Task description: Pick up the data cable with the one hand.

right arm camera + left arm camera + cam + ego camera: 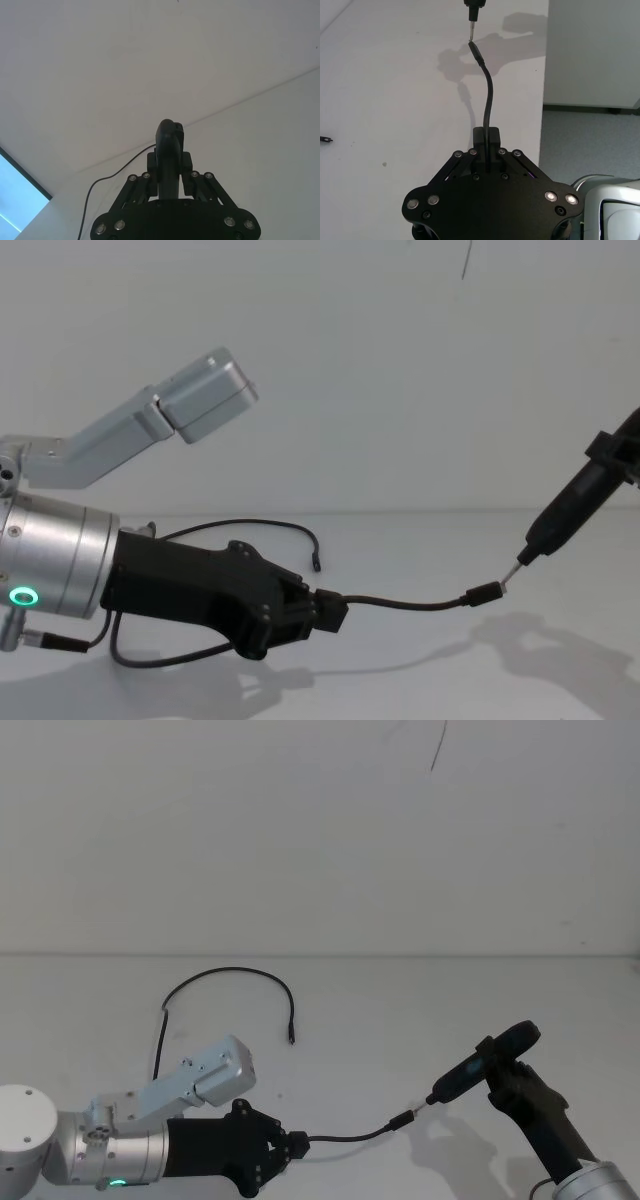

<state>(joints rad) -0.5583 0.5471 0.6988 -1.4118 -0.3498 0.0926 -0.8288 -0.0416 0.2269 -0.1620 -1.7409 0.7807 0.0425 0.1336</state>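
**One end of the long cable in my left grip, the rest lying behind**

While my left gripper (290, 1148) hangs low over the table (420, 1010), the long black cable (225, 975) lies behind it, curving in an arch, one plug end resting loose on the surface and the rest running back behind my left arm. My left gripper holds it near its other end. Between my grippers runs a short stretch of it with a metal plug at its tip, and it crosses the open space in front of me. A slim black tool (480, 1065) points its thin metal tip down at that plug; whether they touch I cannot tell.

Plain white table, with a pale wall (300, 830) behind. Past the table's edge, my left wrist view shows grey floor.

My left fingers (485, 145) are closed tight on the long cable, a little behind its metal plug. My right gripper (170, 165) is clamped around the tool's body.
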